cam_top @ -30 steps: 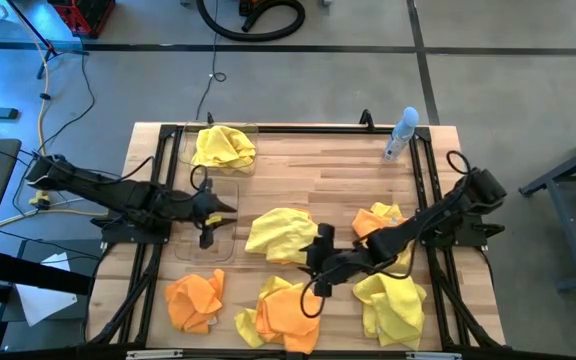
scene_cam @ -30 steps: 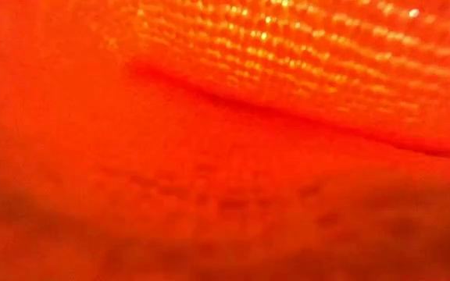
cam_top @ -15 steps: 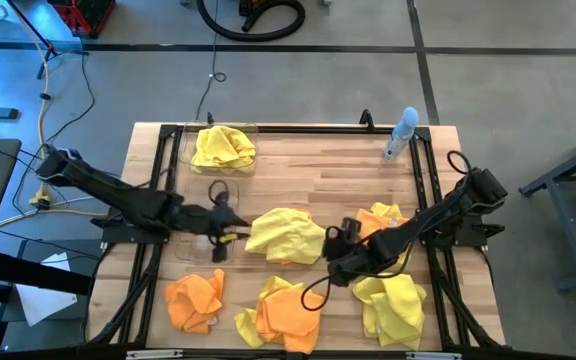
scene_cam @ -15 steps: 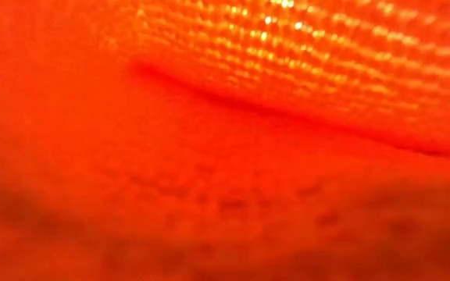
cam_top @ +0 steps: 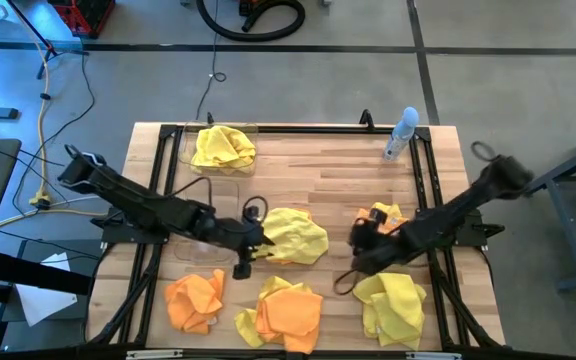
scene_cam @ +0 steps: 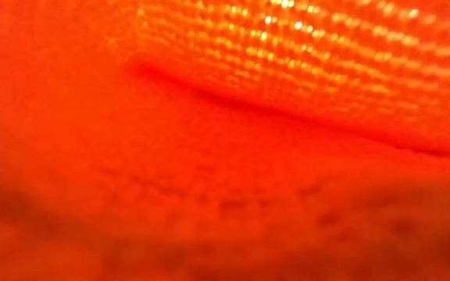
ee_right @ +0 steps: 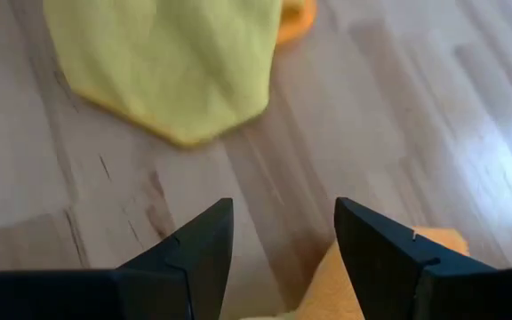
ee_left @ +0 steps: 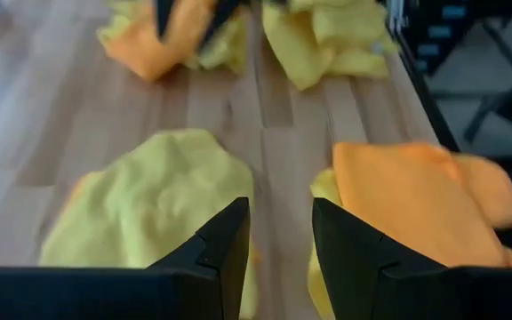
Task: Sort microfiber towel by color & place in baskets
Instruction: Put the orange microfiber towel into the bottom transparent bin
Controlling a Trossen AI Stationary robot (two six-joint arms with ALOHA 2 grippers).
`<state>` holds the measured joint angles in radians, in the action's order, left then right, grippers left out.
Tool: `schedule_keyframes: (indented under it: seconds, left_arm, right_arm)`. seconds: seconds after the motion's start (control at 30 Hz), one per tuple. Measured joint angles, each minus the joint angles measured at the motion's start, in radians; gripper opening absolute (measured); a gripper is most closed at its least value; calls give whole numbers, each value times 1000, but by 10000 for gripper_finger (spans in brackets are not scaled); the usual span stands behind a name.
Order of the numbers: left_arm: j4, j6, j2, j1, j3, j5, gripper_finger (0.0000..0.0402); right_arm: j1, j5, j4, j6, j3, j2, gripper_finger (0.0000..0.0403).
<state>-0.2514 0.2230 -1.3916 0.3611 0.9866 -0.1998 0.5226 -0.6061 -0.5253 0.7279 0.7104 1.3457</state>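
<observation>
Wooden tabletop (cam_top: 348, 185) carries the scattered towels; one clear basket (cam_top: 221, 148) at the far left already holds a yellow towel (cam_top: 224, 146), while the second basket (cam_top: 206, 250) sits empty beneath the left arm. Since a second ago the left gripper (cam_top: 251, 246) has swept from over that basket to the edge of the central yellow towel (cam_top: 293, 234) — fingers parted, nothing held. The right gripper (cam_top: 360, 240) has drawn back toward the orange-and-yellow heap (cam_top: 380, 217), fingers spread, empty. Judging by this, the left arm goes next to the orange towel at the front centre. An orange cloth (scene_cam: 225, 140) blocks the low view.
</observation>
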Motion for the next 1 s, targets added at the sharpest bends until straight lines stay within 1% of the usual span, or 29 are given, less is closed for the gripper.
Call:
schedule_keyframes:
  seconds: [0.1, 0.23, 0.33, 0.43, 0.53, 0.7, 0.9, 1.0]
  left_arm:
    - [-94, 7, -61, 0, 79, 30, 112]
    - [-219, 19, -173, 9, 202, 85, 112]
    - [-290, 53, -270, 26, 291, 124, 112]
    - [-367, 82, -360, 47, 370, 129, 112]
    - [-412, 118, -439, 72, 437, 129, 112]
    - [-416, 176, -538, 121, 517, 130, 112]
    - [-440, 247, -628, 161, 554, 113, 112]
    - [-433, 271, -661, 165, 557, 130, 111]
  right_arm:
    - [4, -50, 172, -70, -130, -176, 192]
    - [-8, -68, 446, -236, -250, -374, 192]
    - [-14, -68, 596, -352, -300, -478, 192]
    - [-15, -73, 667, -392, -316, -542, 192]
    - [-16, -74, 698, -362, -316, -571, 192]
    - [-16, -74, 695, -285, -316, -568, 192]
    - [-16, -72, 695, -229, -316, -526, 192]
    - [-16, -72, 698, -229, -317, -527, 192]
